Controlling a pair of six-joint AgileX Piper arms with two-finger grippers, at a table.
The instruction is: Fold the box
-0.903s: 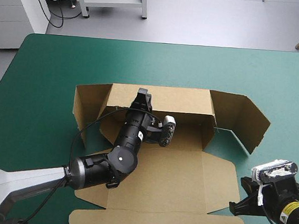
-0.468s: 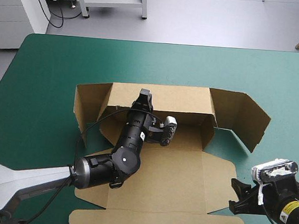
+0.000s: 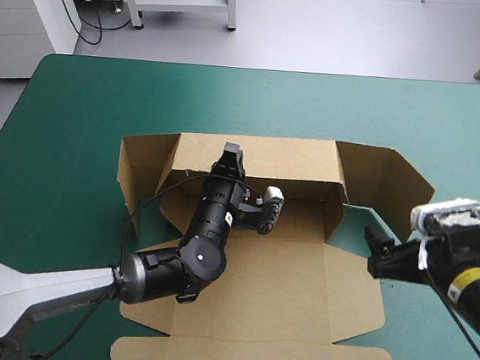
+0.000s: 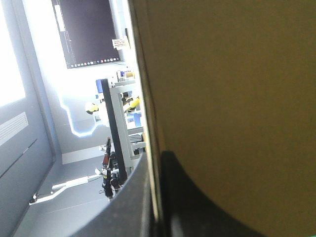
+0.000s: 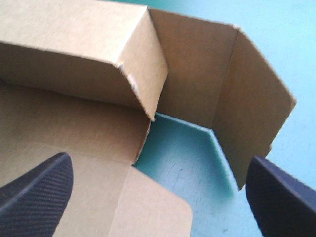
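The brown box lies in the middle of the table, its base and lid flat and its back wall raised. My left gripper reaches over the base to the top edge of that wall. In the left wrist view the board fills the view ahead and its edge runs down between the black fingers, so the left gripper is shut on the box. My right gripper hovers open by the base's right edge. Its fingers stand wide apart, facing the upright right flap and the folded wall corner.
Teal-green cover stretches beyond the box's far side and to its right. A patch of cover shows between the right flap and the base. The left flap stands up at the box's other end.
My right gripper has opened from shut and moved away from the near right corner toward the box's right flap. The left arm keeps its hold on the back wall, hardly shifted.
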